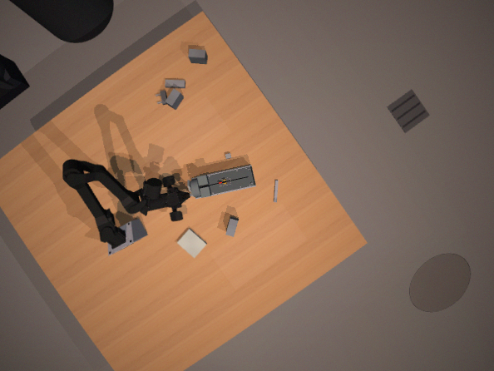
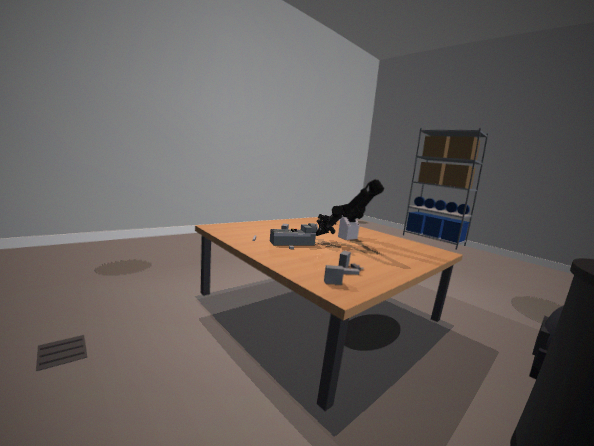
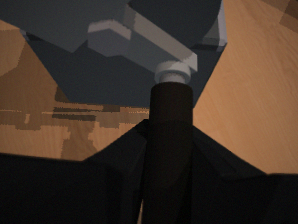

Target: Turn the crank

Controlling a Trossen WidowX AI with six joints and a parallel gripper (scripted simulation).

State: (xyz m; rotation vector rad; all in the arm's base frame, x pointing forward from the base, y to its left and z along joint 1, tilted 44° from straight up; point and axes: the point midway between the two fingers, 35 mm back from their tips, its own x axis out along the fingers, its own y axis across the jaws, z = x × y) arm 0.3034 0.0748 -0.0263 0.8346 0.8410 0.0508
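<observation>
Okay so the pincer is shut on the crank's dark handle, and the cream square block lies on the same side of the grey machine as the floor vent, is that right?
Not quite: the top view shows the cream square block on the side of the grey machine away from the floor vent. The pincer is indeed shut on the crank's dark handle.

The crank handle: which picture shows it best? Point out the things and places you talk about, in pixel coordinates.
The wrist view. The dark handle (image 3: pixel 171 107) is big there, between the black fingers. From the top, the gripper (image 1: pixel 188 195) covers it; in the exterior view it's too tiny to make out.
</observation>
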